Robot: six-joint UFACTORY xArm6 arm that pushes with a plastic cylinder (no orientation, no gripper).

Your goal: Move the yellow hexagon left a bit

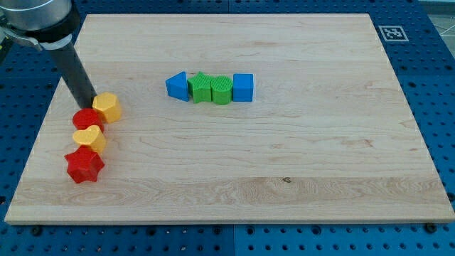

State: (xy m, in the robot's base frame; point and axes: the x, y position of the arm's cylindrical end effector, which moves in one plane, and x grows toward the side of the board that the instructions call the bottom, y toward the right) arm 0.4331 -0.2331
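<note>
The yellow hexagon (108, 107) lies near the view's left edge of the wooden board (284, 163). My tip (87, 104) stands just left of the hexagon, close to it or touching it. Below the hexagon, touching one another in a column, are a red round block (88, 119), a yellow heart-shaped block (89, 138) and a red star (84, 165). My tip is right above the red round block.
A row of blocks sits at the top middle: a blue triangle (178, 86), a green star (201, 88), a green round block (222, 89) and a blue cube (243, 87). The board's left edge is close to my tip.
</note>
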